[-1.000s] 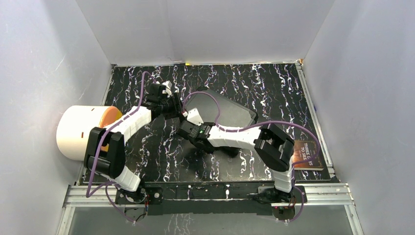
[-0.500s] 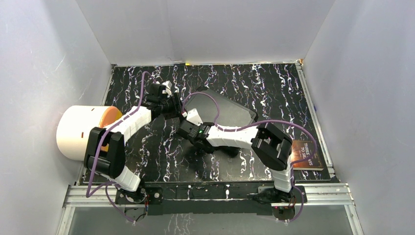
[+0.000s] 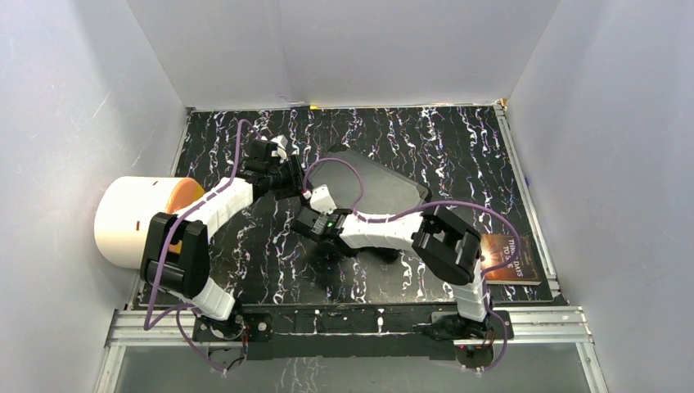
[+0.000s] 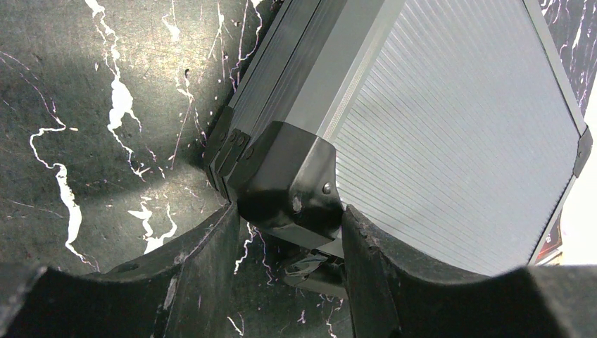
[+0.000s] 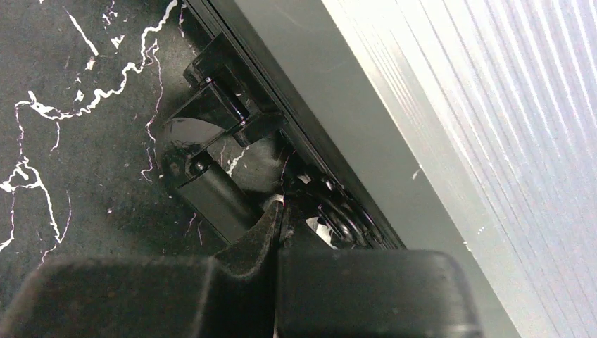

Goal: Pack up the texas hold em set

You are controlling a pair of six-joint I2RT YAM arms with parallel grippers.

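The black case (image 3: 378, 178) lies closed and flat on the marbled table (image 3: 466, 139), near the middle and turned at an angle to the table's edges. Its ribbed grey lid (image 4: 457, 141) faces up, and black caps cover its corners.

The left gripper (image 4: 288, 227) grasps the case at its left corner. One finger (image 4: 211, 246) presses against one side of the black corner cap (image 4: 292, 186) and the other finger sits tight on the opposite side, so the cap is pinched between them. In the overhead view the left gripper (image 3: 288, 176) reaches this corner from the left.

Just beside it, along the case's near-left side, the right gripper (image 3: 311, 216) is clenched, its two fingertips (image 5: 271, 224) pressed together with nothing visible between them. The tips sit low at the table surface, right against the black hardware (image 5: 211, 148) on the case's side wall (a glossy bracket and a short dark cylinder; whether they actually touch it I cannot tell).

Well apart from the case, a big white cylinder (image 3: 135, 221) lies on its side at the table's left edge. At the right edge, partly hidden behind the right arm's elbow, lies a dark book (image 3: 514, 260).
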